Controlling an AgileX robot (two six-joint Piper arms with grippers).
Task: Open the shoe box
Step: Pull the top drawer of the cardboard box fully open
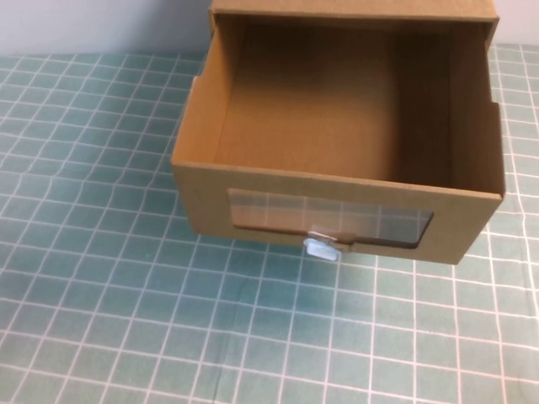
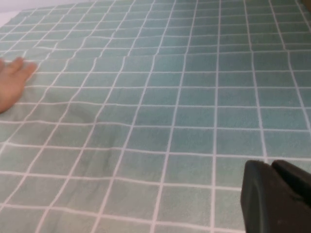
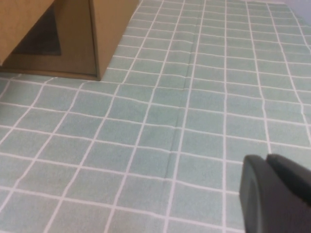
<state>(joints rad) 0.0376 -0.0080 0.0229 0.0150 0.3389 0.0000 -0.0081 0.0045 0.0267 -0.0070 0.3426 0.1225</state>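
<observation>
Desk [image 1: 101, 320] covered by a green cloth with white grid lines. The shoe box [image 1: 202, 194] stands toward the far side, right of centre, and is open: its cardboard drawer sits forward of the outer sleeve [image 1: 354, 8], which is cut off by the upper edge of the high view. The drawer front carries a clear window [image 1: 328, 219]. The left end effector [image 2: 272, 166] and the right end effector [image 3: 268, 159] each show only at the corner of their own wrist view, over bare cloth, fingers pressed together, holding and touching nothing. The right one is well apart from the box corner. A person's hand [image 2: 12, 82], partly out of view, rests on the cloth. A small pale pull tab [image 1: 322, 247] sits at the window's lower edge, its detail indistinct.
</observation>
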